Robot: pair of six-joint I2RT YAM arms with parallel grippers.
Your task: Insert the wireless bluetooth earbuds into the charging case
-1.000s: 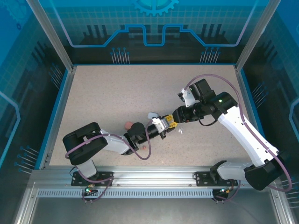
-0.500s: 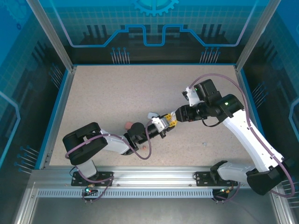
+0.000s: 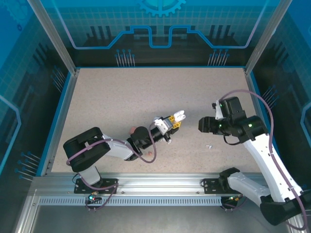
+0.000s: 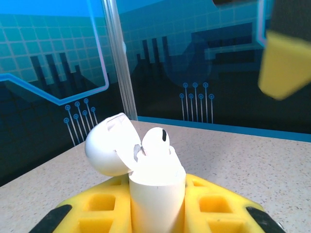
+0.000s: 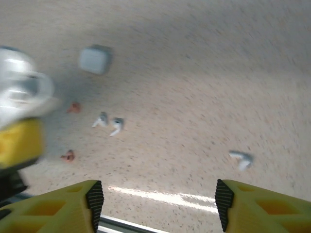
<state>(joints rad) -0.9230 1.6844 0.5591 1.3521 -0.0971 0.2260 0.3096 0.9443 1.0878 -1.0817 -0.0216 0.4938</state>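
The left gripper [image 3: 172, 123] is clamped on a small white rounded charging case [image 4: 156, 194]. It holds the case upright over the middle of the speckled beige worktop [image 3: 121, 97], toward the near edge, with the hinged lid [image 4: 109, 150] swung back and one white stemmed earbud [image 4: 156, 141] seated inside. The right gripper [image 5: 158, 199] hovers with its yellow fingers [image 5: 63, 204] spread apart and nothing between them. On the worktop below it lie a pair of white earbuds [image 5: 116, 125] side by side, a third white earbud [image 5: 241, 158] well apart from them, two pinkish-red earbuds [image 5: 68, 156] and a closed pale grey case [image 5: 95, 59].

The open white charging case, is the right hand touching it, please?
Apart: the top external view shows speckled table between the right hand and the open white charging case.
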